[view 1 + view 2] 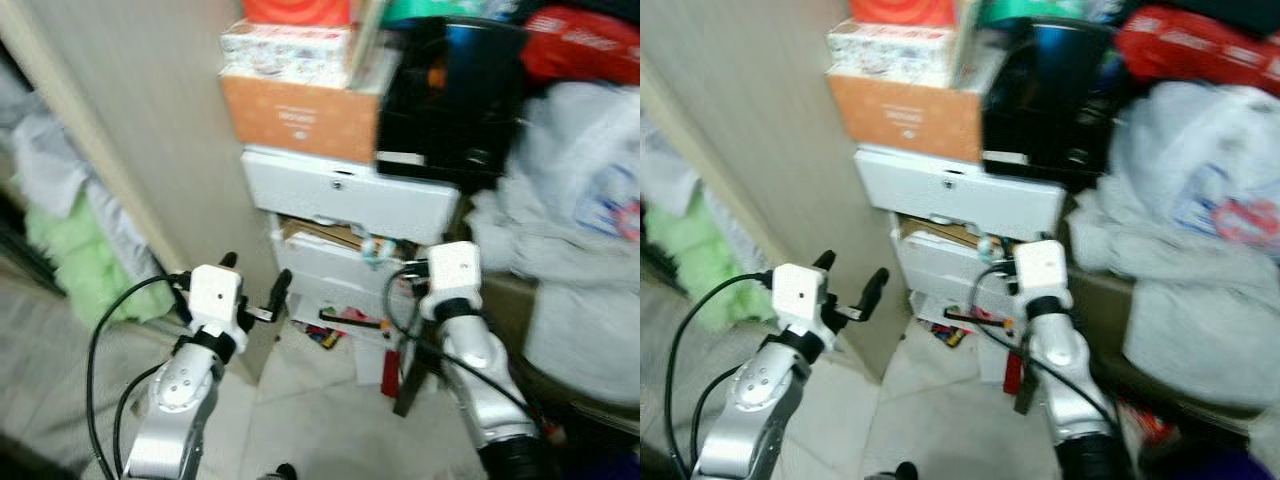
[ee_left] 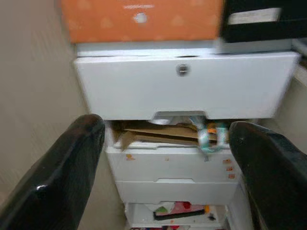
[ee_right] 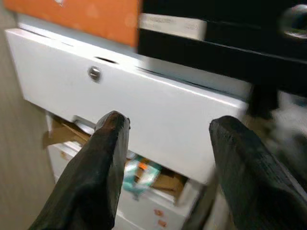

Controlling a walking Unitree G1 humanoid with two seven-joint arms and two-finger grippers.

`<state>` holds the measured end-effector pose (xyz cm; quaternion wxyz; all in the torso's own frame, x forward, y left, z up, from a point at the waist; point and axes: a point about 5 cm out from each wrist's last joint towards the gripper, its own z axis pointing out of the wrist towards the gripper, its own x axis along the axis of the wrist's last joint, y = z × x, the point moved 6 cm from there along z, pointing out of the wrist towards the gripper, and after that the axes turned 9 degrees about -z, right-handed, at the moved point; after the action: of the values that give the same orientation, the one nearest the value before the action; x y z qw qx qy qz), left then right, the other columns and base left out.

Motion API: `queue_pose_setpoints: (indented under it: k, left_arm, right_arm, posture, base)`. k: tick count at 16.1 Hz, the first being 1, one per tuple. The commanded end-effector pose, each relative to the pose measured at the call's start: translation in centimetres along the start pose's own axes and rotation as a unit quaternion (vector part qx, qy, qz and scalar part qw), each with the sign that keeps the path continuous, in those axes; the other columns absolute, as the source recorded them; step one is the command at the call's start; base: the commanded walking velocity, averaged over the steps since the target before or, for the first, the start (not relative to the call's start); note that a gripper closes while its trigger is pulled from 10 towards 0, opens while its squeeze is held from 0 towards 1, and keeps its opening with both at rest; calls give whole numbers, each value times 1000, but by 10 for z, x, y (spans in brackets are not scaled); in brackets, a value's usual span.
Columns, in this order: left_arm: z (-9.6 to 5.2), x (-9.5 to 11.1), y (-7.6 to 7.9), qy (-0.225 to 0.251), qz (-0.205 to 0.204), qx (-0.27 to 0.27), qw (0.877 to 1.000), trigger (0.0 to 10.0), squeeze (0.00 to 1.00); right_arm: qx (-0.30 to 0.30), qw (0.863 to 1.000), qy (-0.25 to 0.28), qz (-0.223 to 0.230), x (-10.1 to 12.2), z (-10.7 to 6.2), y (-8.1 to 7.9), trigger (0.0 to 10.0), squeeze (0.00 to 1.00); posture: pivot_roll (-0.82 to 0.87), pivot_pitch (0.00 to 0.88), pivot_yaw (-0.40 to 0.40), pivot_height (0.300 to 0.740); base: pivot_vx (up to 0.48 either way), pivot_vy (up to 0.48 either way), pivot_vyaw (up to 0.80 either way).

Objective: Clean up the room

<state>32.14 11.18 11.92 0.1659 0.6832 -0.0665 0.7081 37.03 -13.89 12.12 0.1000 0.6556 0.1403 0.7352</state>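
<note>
So the robot is parked right in front of a white drawer unit (image 1: 350, 195) that's wedged against a beige wall panel (image 1: 150, 130). The top drawer (image 2: 184, 86) hangs out past the ones below it, with a little round lock in the middle of its front. The drawer under it is stuffed with brown cardboard (image 2: 158, 134) and something teal and white (image 2: 211, 136) poking over its front edge. The bottom compartment is open too, with a jumble of small colourful bits (image 2: 180, 211) inside, kinda blurry.

On top of the unit sits an orange box (image 1: 300, 115) at the left edge, with a patterned white box (image 1: 285, 52) stacked on it, and a black box (image 1: 450, 95) right beside it at the right edge. To the right of the unit is a big heap of pale laundry or bags (image 1: 570, 220), something red (image 1: 580, 45) on top of it.

The left end effector (image 1: 255, 290) is held up low in front of the unit, fingers spread apart, holding nothing. The right end effector (image 3: 165, 143) points at the top drawer front, fingers also wide apart and empty. A red item (image 1: 391, 372) lies on the tiled floor (image 1: 330, 420) by the unit's base.
</note>
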Motion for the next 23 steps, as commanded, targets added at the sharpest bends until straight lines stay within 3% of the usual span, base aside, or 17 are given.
queue_pose_setpoints:
  k: [1, 23]
  left_arm:
    - [-3, -1, -9, -2, 7, 17, 1000, 10000, 0]
    - [-1, -1, -19, 6, 9, 53, 999, 10000, 0]
  right_arm:
    - [16, 1000, 2, 8, 2, 0, -12, 10000, 0]
    - [21, 1000, 8, 10, 4, 5, -13, 10000, 0]
  posture:
    - [-26, 84, 34, 740]
    - [-26, 78, 21, 740]
  base:
    - [0, 0, 800]
    - [0, 0, 800]
